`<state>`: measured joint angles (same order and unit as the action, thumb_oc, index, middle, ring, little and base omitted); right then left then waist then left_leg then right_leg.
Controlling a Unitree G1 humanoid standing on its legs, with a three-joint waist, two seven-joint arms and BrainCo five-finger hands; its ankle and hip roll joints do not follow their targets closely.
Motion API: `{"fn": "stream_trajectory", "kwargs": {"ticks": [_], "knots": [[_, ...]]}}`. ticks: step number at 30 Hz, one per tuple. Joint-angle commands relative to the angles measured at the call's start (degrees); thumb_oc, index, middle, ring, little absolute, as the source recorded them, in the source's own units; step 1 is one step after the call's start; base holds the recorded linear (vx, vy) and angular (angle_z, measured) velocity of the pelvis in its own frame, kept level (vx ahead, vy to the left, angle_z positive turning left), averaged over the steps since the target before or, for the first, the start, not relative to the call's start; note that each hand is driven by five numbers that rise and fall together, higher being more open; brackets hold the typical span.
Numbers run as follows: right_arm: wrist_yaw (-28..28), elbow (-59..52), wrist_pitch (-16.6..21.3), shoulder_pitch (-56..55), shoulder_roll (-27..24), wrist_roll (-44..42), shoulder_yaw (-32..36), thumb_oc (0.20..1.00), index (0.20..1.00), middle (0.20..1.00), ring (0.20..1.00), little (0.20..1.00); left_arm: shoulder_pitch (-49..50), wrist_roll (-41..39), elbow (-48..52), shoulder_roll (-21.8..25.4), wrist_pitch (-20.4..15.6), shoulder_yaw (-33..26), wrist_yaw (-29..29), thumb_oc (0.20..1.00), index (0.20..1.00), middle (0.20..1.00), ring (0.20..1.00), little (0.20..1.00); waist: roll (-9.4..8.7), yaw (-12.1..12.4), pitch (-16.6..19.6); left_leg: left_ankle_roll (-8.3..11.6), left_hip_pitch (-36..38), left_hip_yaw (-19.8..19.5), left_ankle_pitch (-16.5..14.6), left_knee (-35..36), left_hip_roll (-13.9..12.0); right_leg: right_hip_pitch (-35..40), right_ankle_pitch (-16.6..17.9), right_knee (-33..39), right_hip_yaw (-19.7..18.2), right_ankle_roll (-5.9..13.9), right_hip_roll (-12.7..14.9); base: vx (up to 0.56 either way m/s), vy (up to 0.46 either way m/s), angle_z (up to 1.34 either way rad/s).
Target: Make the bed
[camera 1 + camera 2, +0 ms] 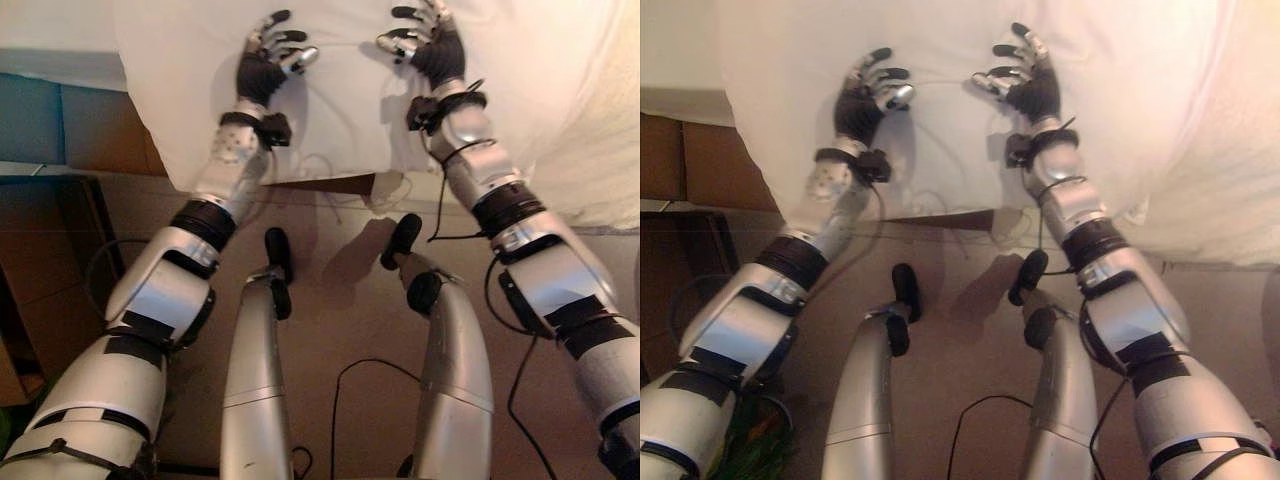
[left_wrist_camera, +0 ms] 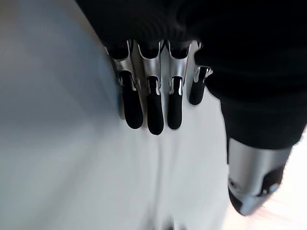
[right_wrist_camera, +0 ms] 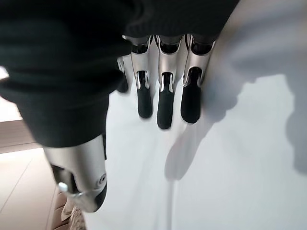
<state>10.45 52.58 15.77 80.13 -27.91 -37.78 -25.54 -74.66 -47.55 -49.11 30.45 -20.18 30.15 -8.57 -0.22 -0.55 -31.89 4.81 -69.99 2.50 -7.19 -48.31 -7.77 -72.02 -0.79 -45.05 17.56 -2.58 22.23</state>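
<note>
my left hand [image 1: 268,62] and my right hand [image 1: 430,45] are both stretched out side by side over the white sheet [image 1: 350,110], a little apart from each other, near the edge of the bed that faces me. on each, the fingers are spread and only loosely bent, with no cloth caught between fingers and thumb; in my wrist views the fingers [image 2: 148,103] of the left and the fingers [image 3: 164,98] of the right reach out nearly straight above the white cloth. the sheet hangs down over that near edge, and its lower hem ends above the brown floor [image 1: 340,310].
</note>
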Motion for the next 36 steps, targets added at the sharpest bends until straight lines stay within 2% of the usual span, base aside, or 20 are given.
{"fn": "stream_trajectory", "kwargs": {"ticks": [1,5,12,13,14,15,16,17,18,22,28,34,36], "knots": [[1.54,4.42,1.63,0.42,-4.2,-3.4,2.22,1.0,1.0,1.0,1.0,1.0,-2.09,1.54,-4.51,4.13,-3.45,-5.09,-3.64,1.0,1.0,1.0,1.0,1.0,0.06,0.35,2.1,0.61,-0.56,0.38,-3.14,-2.55,2.3,0.75,-4.22,-4.35,-4.84,12.22,1.73,0.03,-0.015,0.04],[3.49,12.42,0.87,-1.97,-9.3,-3.87,5.51,1.0,1.0,1.0,1.0,1.0,-1.22,2.13,-9.95,9.6,-3.71,-8.04,-6.67,1.0,1.0,1.0,1.0,1.0,0.08,0.21,2.1,0.63,-2.19,0.34,-3.12,-2.98,2.67,-1.15,-4.69,-5.03,-4.98,12.09,1.54,0.03,-0.001,0.06],[2.83,15.2,-0.42,-10.8,-15.38,-2.71,9.51,1.0,1.0,1.0,1.0,1.0,8.19,3.0,-9.97,15.15,-3.71,-14.04,-6.82,1.0,1.0,1.0,1.0,1.0,0.21,0.21,2.1,0.43,-3.91,0.24,-3.48,-3.96,3.13,-3.25,-5.44,-6.52,-5.59,11.85,1.74,0.02,0.008,0.04],[2.83,15.15,-0.43,-10.87,-15.37,-2.7,9.51,1.0,1.0,1.0,1.0,1.0,8.32,3.02,-9.89,15.14,-3.7,-14.1,-6.84,1.0,1.0,1.0,1.0,1.0,0.22,0.2,2.1,0.42,-3.87,0.24,-3.49,-3.97,3.13,-3.21,-5.45,-6.53,-5.59,11.86,1.75,0.02,0.004,0.04],[2.88,15.99,-0.62,-14.59,-16.27,-2.84,12.0,1.0,1.0,1.0,1.0,1.0,12.12,2.78,-9.91,15.53,-3.85,-17.19,-6.81,1.0,1.0,1.0,1.0,1.0,0.2,0.32,2.1,0.33,-4.17,0.27,-3.54,-4.16,3.2,-3.73,-5.55,-6.79,-5.65,11.77,1.76,0.01,0.002,0.07],[2.9,15.91,-0.62,-14.69,-16.26,-2.82,12.02,1.0,1.0,1.0,1.0,1.0,12.27,2.81,-9.81,15.51,-3.84,-17.26,-6.83,1.0,1.0,1.0,1.0,1.0,0.2,0.31,2.1,0.33,-4.12,0.28,-3.56,-4.18,3.2,-3.69,-5.56,-6.81,-5.66,11.78,1.76,0.03,0.002,0.07],[2.68,16.14,-0.86,-19.2,-16.46,-3.02,14.81,1.0,1.0,1.0,1.0,1.0,16.59,1.3,-9.29,15.1,-4.05,-21.02,-6.86,1.0,1.0,1.0,1.0,1.0,0.11,0.26,2.1,0.22,-4.43,0.18,-3.69,-4.34,3.26,-4.05,-5.74,-7.01,-5.63,11.72,1.74,0.0,0.0,0.0],[2.71,16.03,-0.87,-19.32,-16.44,-3.0,14.83,1.0,1.0,1.0,1.0,1.0,16.75,1.33,-9.17,15.08,-4.04,-21.09,-6.89,1.0,1.0,1.0,1.0,1.0,0.11,0.24,2.1,0.22,-4.37,0.18,-3.71,-4.35,3.26,-3.99,-5.75,-7.02,-5.64,11.73,1.74,0.0,0.0,0.0],[3.24,16.89,-1.73,-22.49,-17.09,-1.44,16.59,1.0,1.0,1.0,1.0,1.0,20.76,1.84,-9.67,15.18,-3.83,-23.98,-7.44,1.0,1.0,1.0,1.0,1.0,-0.09,0.25,2.1,0.13,-4.46,0.18,-3.83,-4.45,3.22,-4.11,-5.79,-6.9,-5.62,11.68,1.81,0.0,0.0,0.0],[4.13,20.36,-2.24,-28.82,-19.63,-1.31,22.15,1.0,1.0,1.0,1.0,1.0,28.02,3.11,-12.18,16.56,-3.18,-29.01,-7.51,1.0,1.0,1.0,1.0,1.0,0.11,0.28,2.1,-0.14,-4.55,0.19,-4.14,-5.02,3.26,-4.56,-5.9,-7.53,-6.01,11.64,2.03,0.01,0.004,-0.02],[4.99,25.61,-3.11,-38.52,-20.42,-1.44,30.06,1.0,1.0,1.0,1.0,1.0,36.7,3.24,-13.28,14.8,-3.39,-35.04,-7.38,1.0,1.0,1.0,1.0,1.0,0.51,0.51,2.1,-0.34,-3.8,0.3,-4.51,-5.51,3.09,-3.81,-6.46,-8.09,-5.83,11.67,2.61,0.0,-0.006,-0.02],[5.24,29.68,-4.81,-45.66,-17.08,-1.58,35.01,1.0,1.0,1.0,1.0,1.0,40.95,2.01,-10.36,9.72,-4.05,-37.6,-7.13,1.0,1.0,1.0,1.0,1.0,1.0,1.05,2.1,-0.22,0.26,0.33,-4.23,-3.04,3.08,0.46,-6.3,-5.86,-3.98,12.09,3.49,-0.01,-0.018,-0.02],[4.6,30.89,-6.16,-47.34,-13.88,-1.93,35.67,1.0,1.0,1.0,1.0,1.0,43.14,1.2,-7.61,5.86,-4.5,-37.81,-6.78,1.0,1.0,1.0,1.0,1.0,1.09,1.56,2.1,-0.14,3.94,0.39,-3.76,-0.35,2.58,4.3,-5.88,-4.12,-2.97,12.54,3.84,-0.05,-0.043,0.03]]}}
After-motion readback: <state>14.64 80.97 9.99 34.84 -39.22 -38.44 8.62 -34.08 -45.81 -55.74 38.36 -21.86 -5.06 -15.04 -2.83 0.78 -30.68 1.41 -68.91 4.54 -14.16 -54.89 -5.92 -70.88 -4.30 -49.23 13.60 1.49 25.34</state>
